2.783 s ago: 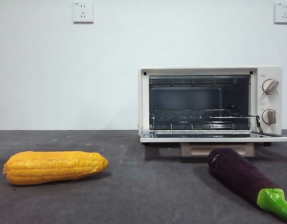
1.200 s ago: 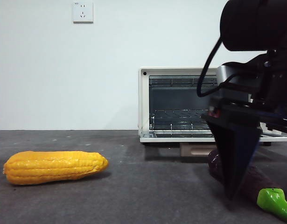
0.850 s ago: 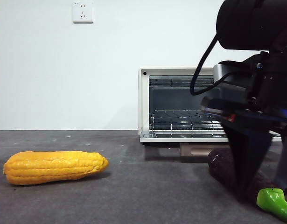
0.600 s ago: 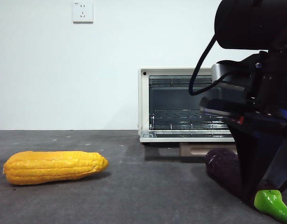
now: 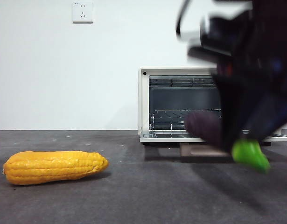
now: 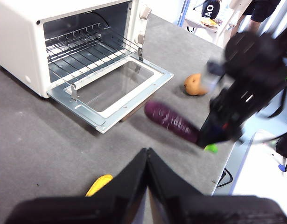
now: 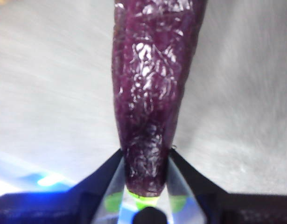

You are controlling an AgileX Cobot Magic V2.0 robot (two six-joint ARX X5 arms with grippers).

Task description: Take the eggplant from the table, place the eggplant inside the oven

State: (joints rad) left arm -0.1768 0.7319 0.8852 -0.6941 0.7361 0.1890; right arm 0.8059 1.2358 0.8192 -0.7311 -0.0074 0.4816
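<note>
Grey table (image 5: 134, 196), right pincer (image 7: 145, 161) gripping eggplant (image 7: 152, 93) aloft, left pincer (image 6: 147, 156) closed.

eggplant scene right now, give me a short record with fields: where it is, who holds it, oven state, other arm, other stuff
eggplant: the eggplant is off the table, in the air in front of the oven, motion-blurred
held by: right claw, shut on the eggplant near its green stem end
oven: the oven has its door folded down, wire rack inside bare
left claw: shut, holding nothing, back from the oven
other things: corn lying on the table; a brown round item beyond the oven
</note>
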